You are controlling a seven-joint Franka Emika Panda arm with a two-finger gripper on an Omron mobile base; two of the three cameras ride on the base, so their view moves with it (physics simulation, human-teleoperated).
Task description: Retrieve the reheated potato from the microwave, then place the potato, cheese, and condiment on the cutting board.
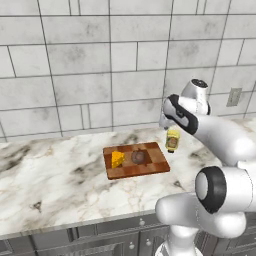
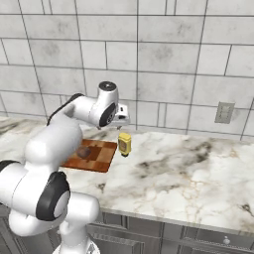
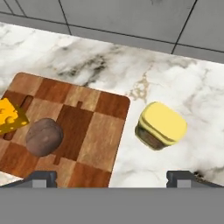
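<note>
Directly below open end effector (image 3: 111,177): condiment (image 3: 160,125).

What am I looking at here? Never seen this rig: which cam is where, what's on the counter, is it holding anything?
It is a rendered kitchen with a white robot arm on a mobile base. Two pictures come from cameras on the base, behind the arm to its left and right; the third looks down from the hand. On the marble counter lies a checkered cutting board carrying the cheese and the potato. The yellow condiment stands on the counter beside the board. The gripper hangs above it, open and holding nothing.
</note>
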